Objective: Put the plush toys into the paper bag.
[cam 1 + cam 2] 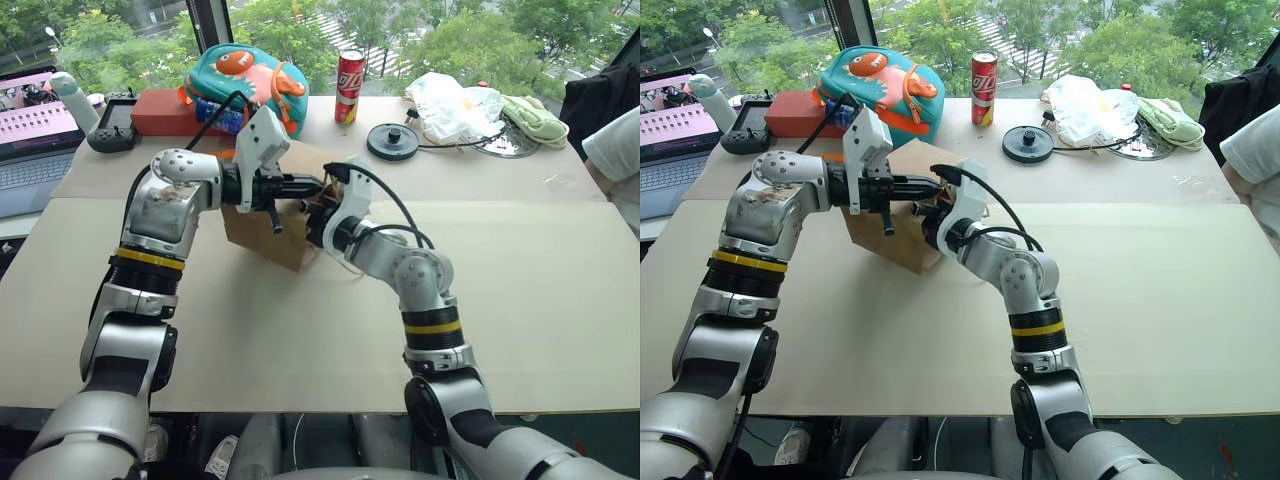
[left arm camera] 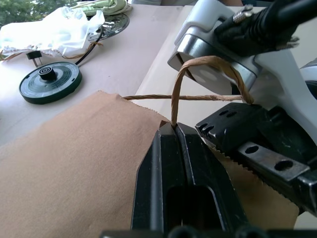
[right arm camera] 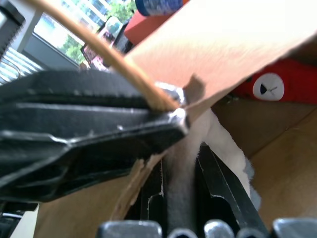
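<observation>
Left wrist view: left hand clenched on the paper bag rim by one twine handle, holding the mouth up at mid-desk. Right hand is at the mouth w/ grey plush between its fingers, partly inside. Red plush lies in the bag. Step: 2nd toy going in. Next, prob.: push deeper, let go, withdraw. Count: 2 toys, 1 bag.
</observation>
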### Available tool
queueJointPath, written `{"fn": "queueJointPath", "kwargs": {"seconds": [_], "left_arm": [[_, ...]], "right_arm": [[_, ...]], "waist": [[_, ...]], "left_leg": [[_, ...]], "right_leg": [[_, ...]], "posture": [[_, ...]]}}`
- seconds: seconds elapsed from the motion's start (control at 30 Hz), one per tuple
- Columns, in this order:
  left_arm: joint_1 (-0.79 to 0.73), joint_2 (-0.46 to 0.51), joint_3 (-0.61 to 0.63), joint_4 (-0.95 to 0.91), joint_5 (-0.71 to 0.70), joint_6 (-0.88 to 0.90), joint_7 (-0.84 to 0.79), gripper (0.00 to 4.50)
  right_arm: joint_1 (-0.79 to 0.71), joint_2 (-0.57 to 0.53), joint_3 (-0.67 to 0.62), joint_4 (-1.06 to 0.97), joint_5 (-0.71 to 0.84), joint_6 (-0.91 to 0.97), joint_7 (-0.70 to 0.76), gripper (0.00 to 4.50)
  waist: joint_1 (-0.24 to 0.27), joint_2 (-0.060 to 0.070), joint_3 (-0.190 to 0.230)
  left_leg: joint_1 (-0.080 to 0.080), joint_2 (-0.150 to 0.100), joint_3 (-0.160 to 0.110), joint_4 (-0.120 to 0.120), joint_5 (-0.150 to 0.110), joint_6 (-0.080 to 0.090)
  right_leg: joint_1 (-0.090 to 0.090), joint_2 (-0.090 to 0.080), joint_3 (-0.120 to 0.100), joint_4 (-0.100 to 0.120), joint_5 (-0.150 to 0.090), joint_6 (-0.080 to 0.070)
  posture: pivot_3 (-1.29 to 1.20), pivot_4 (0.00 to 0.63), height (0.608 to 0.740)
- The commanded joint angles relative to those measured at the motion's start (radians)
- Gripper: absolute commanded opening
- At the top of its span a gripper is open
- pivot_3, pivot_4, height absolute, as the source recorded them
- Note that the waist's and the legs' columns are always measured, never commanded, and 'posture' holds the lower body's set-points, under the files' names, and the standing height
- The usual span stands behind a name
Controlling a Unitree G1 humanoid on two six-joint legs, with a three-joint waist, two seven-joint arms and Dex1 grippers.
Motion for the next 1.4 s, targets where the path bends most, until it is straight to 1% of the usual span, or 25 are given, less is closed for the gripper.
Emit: {"fn": "queueJointPath", "kwargs": {"seconds": [0.03,0.1,0.13,0.23,0.37,0.47,0.7,0.77,0.87,1.0,1.13,1.33,1.4], "left_arm": [[-0.011,-0.001,0.009,-0.042,-0.019,0.005,-0.004,0.00],[-0.010,-0.001,0.007,-0.039,-0.016,-0.001,-0.004,0.00],[-0.010,-0.001,0.006,-0.038,-0.015,-0.001,-0.004,0.00],[-0.008,-0.001,0.004,-0.038,-0.011,-0.005,-0.004,0.00],[-0.004,-0.001,0.005,-0.037,-0.009,-0.009,-0.003,0.00],[0.005,0.001,0.005,-0.037,-0.008,-0.015,-0.003,0.00],[0.021,0.006,0.000,-0.051,-0.008,-0.017,-0.010,0.00],[0.023,0.009,-0.001,-0.054,-0.011,-0.016,-0.017,0.00],[0.027,0.021,-0.002,-0.058,-0.019,-0.020,-0.049,0.00],[0.029,0.039,0.004,-0.073,-0.041,-0.014,-0.106,0.00],[0.030,0.048,0.004,-0.089,-0.056,-0.003,-0.125,0.00],[0.030,0.051,0.007,-0.093,-0.057,-0.003,-0.118,0.00],[0.031,0.052,0.008,-0.097,-0.059,-0.002,-0.118,0.00]], "right_arm": [[0.002,0.112,0.010,-0.031,0.008,-0.029,0.013,2.17],[0.003,0.089,0.011,-0.047,0.006,-0.018,0.011,2.81],[0.005,0.070,0.015,-0.058,0.001,-0.005,0.012,3.21],[0.021,0.015,0.020,-0.108,-0.006,0.037,0.015,4.22],[0.067,-0.076,-0.004,-0.238,0.008,0.128,0.025,4.22],[0.124,-0.170,-0.025,-0.355,0.021,0.214,0.038,4.22],[0.208,-0.278,-0.114,-0.531,0.082,0.332,0.036,4.22],[0.232,-0.323,-0.111,-0.579,0.082,0.358,0.054,4.22],[0.260,-0.363,-0.070,-0.623,0.076,0.379,0.074,4.22],[0.294,-0.424,0.066,-0.629,-0.018,0.364,0.103,4.22],[0.279,-0.478,0.181,-0.571,-0.149,0.296,0.128,4.22],[0.262,-0.505,0.278,-0.470,-0.278,0.224,0.198,4.22],[0.267,-0.505,0.289,-0.455,-0.301,0.216,0.219,3.71]], "waist": [[0.000,0.000,0.000],[0.000,0.000,0.000],[0.000,0.000,0.000],[0.000,0.000,0.000],[0.002,0.000,0.000],[0.007,0.000,0.000],[0.000,0.000,0.000],[0.002,0.000,0.000],[0.002,0.000,0.000],[0.001,0.000,0.000],[0.002,0.000,0.000],[0.004,0.000,0.000],[0.004,0.000,0.000]], "left_leg": [[0.000,0.000,0.000,0.000,0.000,0.000],[0.000,0.000,0.000,0.000,0.000,0.000],[0.000,0.000,0.000,0.000,0.000,0.000],[0.000,0.000,0.000,0.000,0.000,0.000],[-0.001,0.000,0.000,0.000,0.000,0.000],[-0.003,0.000,0.000,0.001,0.000,0.000],[-0.003,0.000,0.001,0.000,0.000,0.000],[-0.003,0.000,0.001,0.000,0.000,0.000],[-0.003,0.000,0.001,0.001,0.000,0.000],[-0.002,0.000,0.001,0.001,0.000,0.000],[-0.003,0.000,0.002,0.001,0.000,0.000],[-0.003,0.000,0.002,0.002,0.000,0.000],[-0.003,0.000,0.002,0.002,0.000,0.000]], "right_leg": [[0.000,0.000,0.000,0.000,0.000,0.000],[0.000,0.000,0.000,0.000,0.000,0.000],[0.000,0.000,0.000,0.000,0.000,0.000],[0.000,0.000,0.000,0.000,0.000,0.000],[-0.001,0.000,0.000,0.000,0.000,0.000],[-0.001,0.000,0.000,0.000,0.000,0.000],[-0.003,0.000,0.000,-0.001,0.000,0.000],[-0.003,0.000,0.001,-0.001,0.000,0.000],[-0.003,0.000,0.001,-0.002,0.000,0.000],[-0.003,0.001,0.001,-0.003,0.000,0.000],[-0.004,0.001,0.002,-0.004,0.000,0.000],[-0.003,0.001,0.002,-0.005,0.000,0.000],[-0.003,0.001,0.002,-0.005,0.000,0.000]], "posture": [[0.00,0.150,0.739],[0.00,0.150,0.739],[0.00,0.150,0.739],[0.00,0.150,0.739],[0.00,0.150,0.739],[0.00,0.150,0.739],[0.00,0.150,0.739],[0.00,0.150,0.739],[0.00,0.150,0.739],[0.00,0.150,0.739],[0.00,0.150,0.739],[0.00,0.150,0.739],[0.00,0.150,0.739]]}}
